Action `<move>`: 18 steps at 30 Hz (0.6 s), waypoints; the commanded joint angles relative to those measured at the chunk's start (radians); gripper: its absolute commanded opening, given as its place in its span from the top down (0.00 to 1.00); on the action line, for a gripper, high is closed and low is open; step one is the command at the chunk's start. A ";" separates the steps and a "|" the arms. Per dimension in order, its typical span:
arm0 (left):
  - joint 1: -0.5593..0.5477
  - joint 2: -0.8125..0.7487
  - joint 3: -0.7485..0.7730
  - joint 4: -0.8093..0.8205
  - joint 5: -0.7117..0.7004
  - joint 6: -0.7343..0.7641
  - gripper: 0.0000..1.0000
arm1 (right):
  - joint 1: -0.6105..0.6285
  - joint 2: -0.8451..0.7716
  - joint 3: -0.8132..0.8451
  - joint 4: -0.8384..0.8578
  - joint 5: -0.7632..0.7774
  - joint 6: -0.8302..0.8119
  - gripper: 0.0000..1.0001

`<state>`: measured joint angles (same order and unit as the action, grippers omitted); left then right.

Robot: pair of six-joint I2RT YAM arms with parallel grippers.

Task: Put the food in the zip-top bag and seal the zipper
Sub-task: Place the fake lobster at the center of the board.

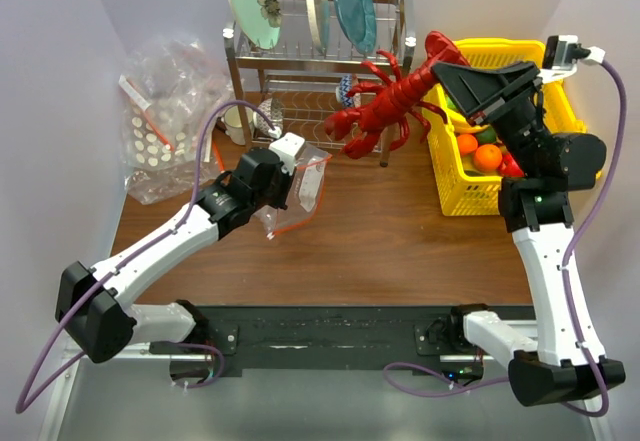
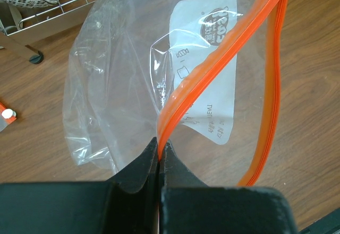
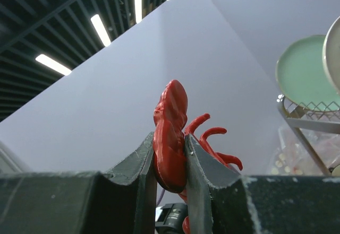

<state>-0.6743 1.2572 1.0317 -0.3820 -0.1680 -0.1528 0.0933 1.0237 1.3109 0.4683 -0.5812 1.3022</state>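
Note:
My right gripper (image 1: 447, 66) is shut on the tail of the glossy red lobster (image 1: 392, 103) and holds it in the air over the back of the table, claws pointing left. In the right wrist view the lobster (image 3: 170, 133) sits between the fingers of that gripper (image 3: 170, 146). My left gripper (image 1: 283, 186) is shut on the orange zipper strip (image 2: 212, 69) of the clear zip-top bag (image 1: 303, 186), pinching one lip in the left wrist view (image 2: 160, 148). The bag (image 2: 122, 75) hangs with its mouth open. An orange (image 1: 487, 157) and a green fruit (image 1: 487, 133) lie in the yellow basket (image 1: 560, 111).
A metal dish rack (image 1: 320, 71) with plates stands at the back centre, right behind the lobster. A heap of clear white-dotted bags (image 1: 165, 116) lies at the back left. The brown table (image 1: 400, 241) shows in front of the basket.

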 commanded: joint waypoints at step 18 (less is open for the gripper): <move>0.005 0.008 0.036 0.051 0.012 -0.014 1.00 | 0.000 -0.128 -0.047 -0.143 -0.025 -0.083 1.00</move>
<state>-0.6743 1.2602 1.0317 -0.3813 -0.1520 -0.1566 0.0933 0.9054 1.2812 0.3271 -0.6197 1.1995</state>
